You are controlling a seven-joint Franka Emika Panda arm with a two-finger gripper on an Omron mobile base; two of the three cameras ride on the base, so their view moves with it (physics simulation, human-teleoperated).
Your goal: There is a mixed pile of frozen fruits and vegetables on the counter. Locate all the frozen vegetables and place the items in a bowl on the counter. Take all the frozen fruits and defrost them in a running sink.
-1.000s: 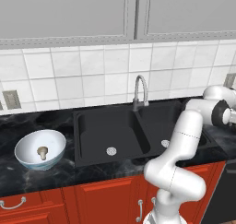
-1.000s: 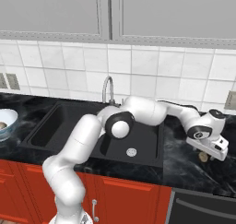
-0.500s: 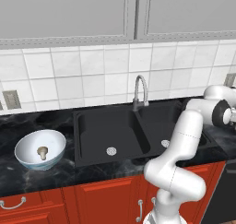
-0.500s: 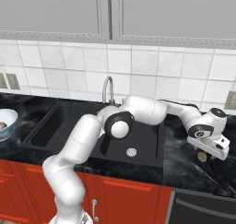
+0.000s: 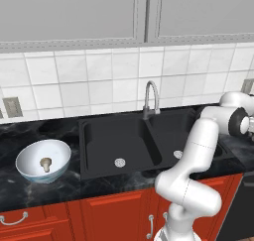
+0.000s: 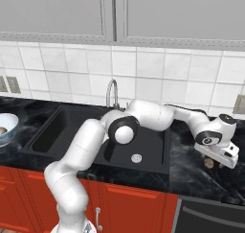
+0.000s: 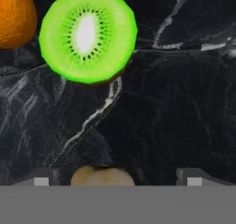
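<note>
Black marble counter [image 7: 175, 108] under the gripper [image 7: 117, 178], jaws spread wide, nothing held. Tan mushroom [image 7: 102, 176] sits betw. the fingertips at 6 o'clock in hand view. Green kiwi half [image 7: 87, 35] at 11, orange [image 7: 14, 16] just beside it at 10. Other mushroom [image 5: 45, 163] lies in bowl [image 5: 30, 155], left of sink [image 5: 109, 141].

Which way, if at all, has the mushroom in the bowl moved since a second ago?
No. The mushroom lies at the same spot inside the bowl, left of the sink, as before.
</note>
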